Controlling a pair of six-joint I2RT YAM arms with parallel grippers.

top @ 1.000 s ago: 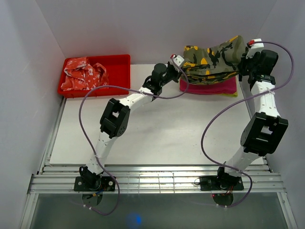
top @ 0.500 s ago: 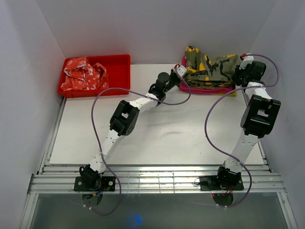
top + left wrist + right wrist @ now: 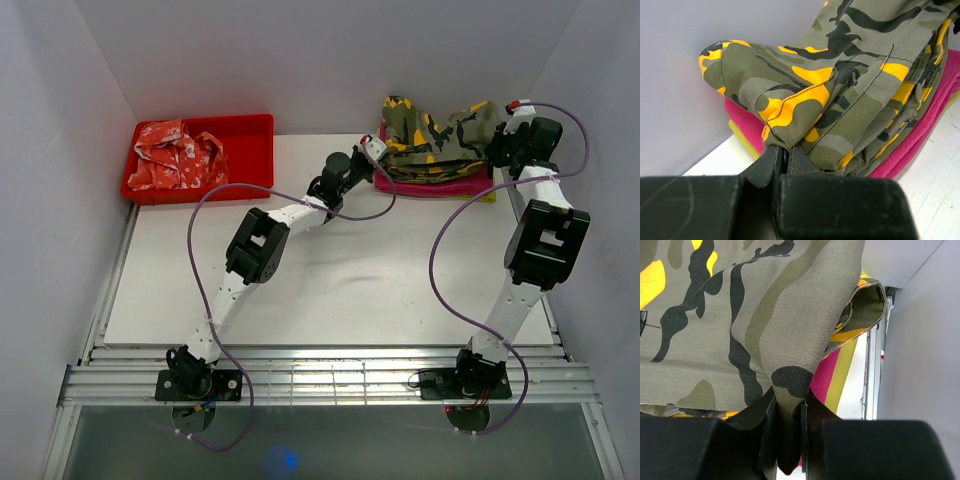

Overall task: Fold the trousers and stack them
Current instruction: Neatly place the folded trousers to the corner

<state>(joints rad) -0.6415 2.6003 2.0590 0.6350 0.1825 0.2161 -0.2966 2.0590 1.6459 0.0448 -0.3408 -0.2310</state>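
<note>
The folded camouflage trousers (image 3: 435, 140) rest on a pink folded cloth (image 3: 440, 185) at the table's far right corner. My left gripper (image 3: 374, 152) is shut on the trousers' left edge; in the left wrist view the fabric (image 3: 840, 85) is pinched where the jaws meet (image 3: 785, 150). My right gripper (image 3: 500, 150) is shut on the trousers' right edge, with a fold of cloth (image 3: 765, 315) clamped between the fingers (image 3: 788, 415). Pink and yellow-green layers (image 3: 832, 375) show beneath.
A red bin (image 3: 205, 152) holding a red-and-white patterned garment (image 3: 178, 152) stands at the far left. White walls close in behind and to the right of the stack. The white table surface (image 3: 330, 270) spreads in front of the arms.
Both grippers moved the trousers down and back onto the pink stack; the left arm lowered almost in place, and the right arm lowered and moved slightly to the left.
</note>
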